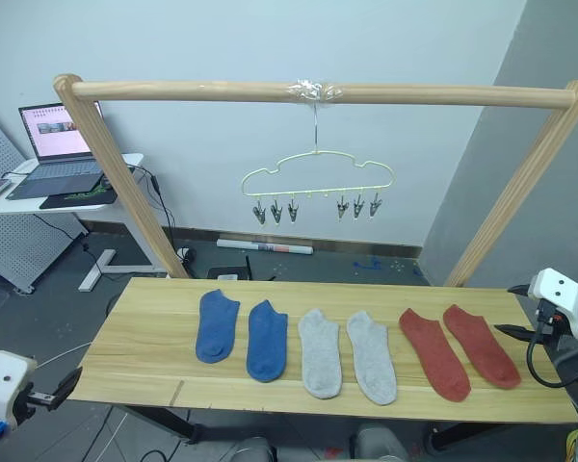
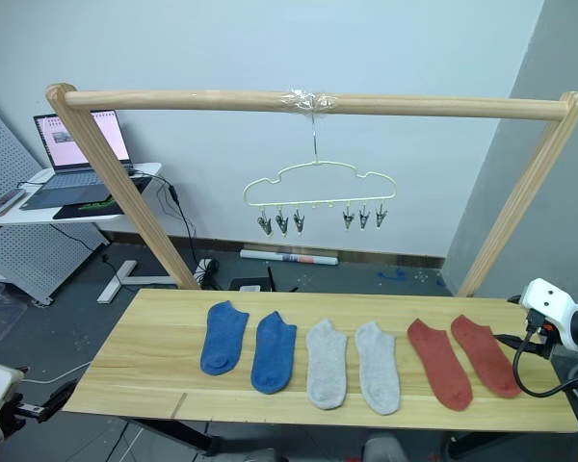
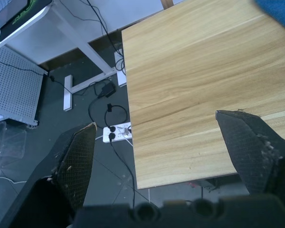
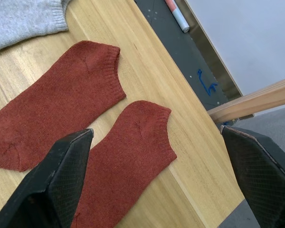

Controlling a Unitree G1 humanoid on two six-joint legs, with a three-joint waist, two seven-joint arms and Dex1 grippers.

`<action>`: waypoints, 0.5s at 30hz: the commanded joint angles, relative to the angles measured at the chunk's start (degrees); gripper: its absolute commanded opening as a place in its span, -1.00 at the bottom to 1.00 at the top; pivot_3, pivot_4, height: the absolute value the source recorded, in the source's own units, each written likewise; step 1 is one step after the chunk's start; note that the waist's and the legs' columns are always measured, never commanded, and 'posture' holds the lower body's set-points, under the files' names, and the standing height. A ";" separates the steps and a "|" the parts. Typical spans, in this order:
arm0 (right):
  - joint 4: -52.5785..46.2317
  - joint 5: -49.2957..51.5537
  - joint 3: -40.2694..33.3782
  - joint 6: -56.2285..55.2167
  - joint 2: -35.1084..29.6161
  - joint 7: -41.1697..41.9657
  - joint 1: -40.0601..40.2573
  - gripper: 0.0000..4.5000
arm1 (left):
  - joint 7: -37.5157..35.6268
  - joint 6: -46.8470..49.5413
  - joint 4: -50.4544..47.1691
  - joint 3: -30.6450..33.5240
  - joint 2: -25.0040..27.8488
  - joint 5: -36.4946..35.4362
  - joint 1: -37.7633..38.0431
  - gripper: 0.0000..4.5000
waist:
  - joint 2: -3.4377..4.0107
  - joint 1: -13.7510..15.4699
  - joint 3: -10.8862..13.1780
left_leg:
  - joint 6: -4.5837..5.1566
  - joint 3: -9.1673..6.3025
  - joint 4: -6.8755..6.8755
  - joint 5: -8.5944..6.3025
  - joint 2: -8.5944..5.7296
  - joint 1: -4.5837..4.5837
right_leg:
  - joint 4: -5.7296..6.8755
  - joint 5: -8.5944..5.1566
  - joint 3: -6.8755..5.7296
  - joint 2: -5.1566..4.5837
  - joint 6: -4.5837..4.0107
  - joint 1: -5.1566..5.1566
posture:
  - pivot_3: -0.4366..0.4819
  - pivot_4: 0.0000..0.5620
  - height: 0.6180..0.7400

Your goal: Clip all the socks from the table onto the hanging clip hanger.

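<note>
A thick wooden frame [image 1: 308, 92] stands over the scene, its crossbar running above the far side of the table [image 1: 154, 327]. The table is a long top of light planks, and all six socks lie flat on it in one row, none yet clipped.

From the robot's left the row runs: two blue socks [image 1: 218, 324] side by side, two light grey socks [image 1: 320, 352] at the middle, then two rust red socks [image 1: 433, 353] nearest the right end. Each sock lies apart from its neighbour, toes toward the near edge.

The clip hanger [image 1: 316, 177] hangs by its metal hook from the middle of the crossbar, well above the socks. Its silver clips [image 1: 275, 211] hang in two groups of three, all bare.

A laptop [image 1: 58, 144] sits open on a small white desk [image 1: 19, 188] behind the table's left end.

The left gripper [image 3: 164, 140] hovers off the table's near left corner, fingers spread wide, holding nothing. The right gripper [image 4: 159, 156] hovers over the two red socks at the right end, fingers likewise wide apart and empty.
</note>
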 commanded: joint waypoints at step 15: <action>-3.75 2.34 -2.79 1.69 -0.92 -0.61 -0.46 1.00 | -4.06 -0.70 -4.26 1.59 0.41 -4.19 -0.76 0.99 | 0.09 -0.03 -0.07 | 0.00 0.01 0.00 0.00 0.01 0.01 | 0.00 0.00 0.01 0.01 0.00 0.01 | -0.34 -1.00 1.00</action>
